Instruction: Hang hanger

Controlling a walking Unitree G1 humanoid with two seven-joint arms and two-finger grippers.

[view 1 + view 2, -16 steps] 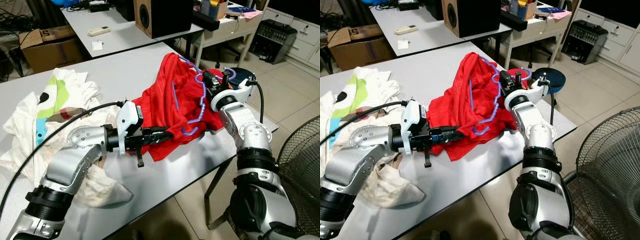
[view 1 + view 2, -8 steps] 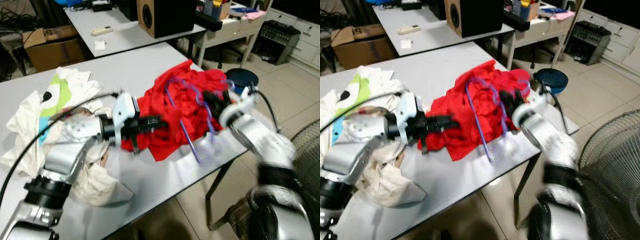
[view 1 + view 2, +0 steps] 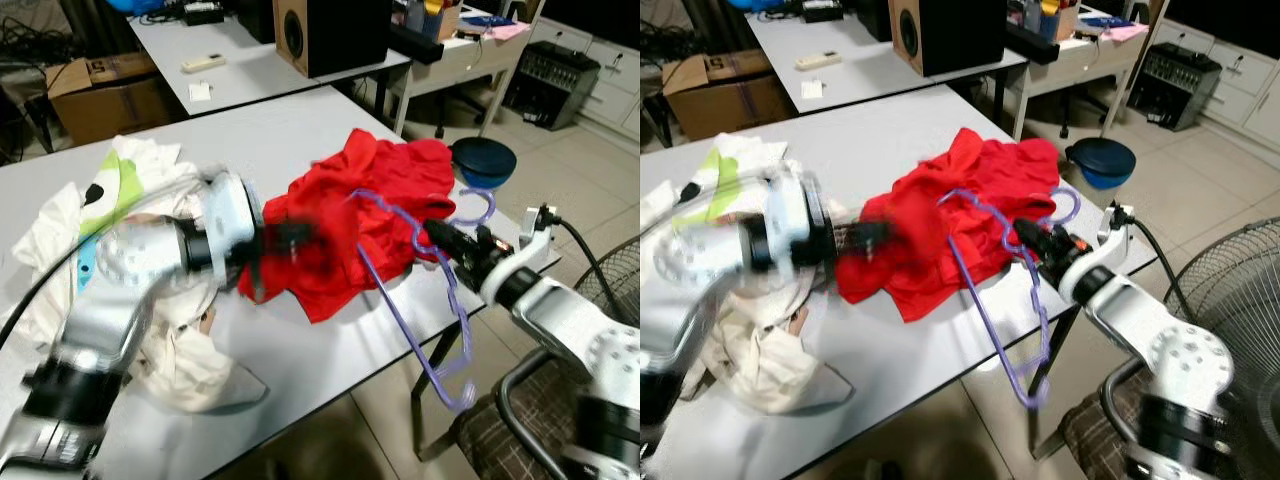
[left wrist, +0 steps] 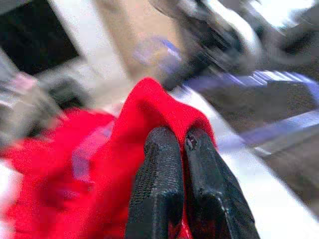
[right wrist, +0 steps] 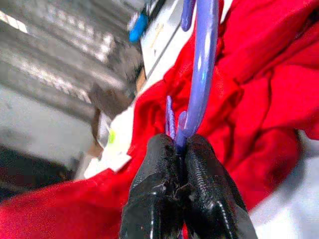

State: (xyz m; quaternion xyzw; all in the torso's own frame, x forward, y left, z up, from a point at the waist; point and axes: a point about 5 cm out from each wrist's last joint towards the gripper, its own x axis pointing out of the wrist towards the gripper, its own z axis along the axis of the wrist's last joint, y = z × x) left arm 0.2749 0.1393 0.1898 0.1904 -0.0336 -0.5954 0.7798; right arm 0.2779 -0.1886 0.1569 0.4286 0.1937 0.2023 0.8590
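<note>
Right claw point(image 3: 440, 236) is clamped tight on the purple hanger point(image 3: 420, 300) near its hook, fingers point(image 5: 169, 199) pressed together on the plastic. The hanger hangs tilted partly past the worktop point(image 3: 300, 130) edge, its lower end over the floor, while its upper arm lies across the red garment point(image 3: 350, 220). Left claw point(image 3: 290, 238), blurred in the head views, is pinched closed on a fold of that red garment, as the left wrist view shows with cloth bunched around the fingers point(image 4: 159, 189).

A cardboard box point(image 3: 95, 90) stands on the floor behind the worktop; its contents cannot be made out. Pale clothes point(image 3: 120, 250) are heaped under the left arm.

Compared with a second ago, the hanger has been drawn out of the garment and swung partly off the worktop edge, the right arm has pulled back toward the robot, and the left claw has shifted further left with the cloth.
</note>
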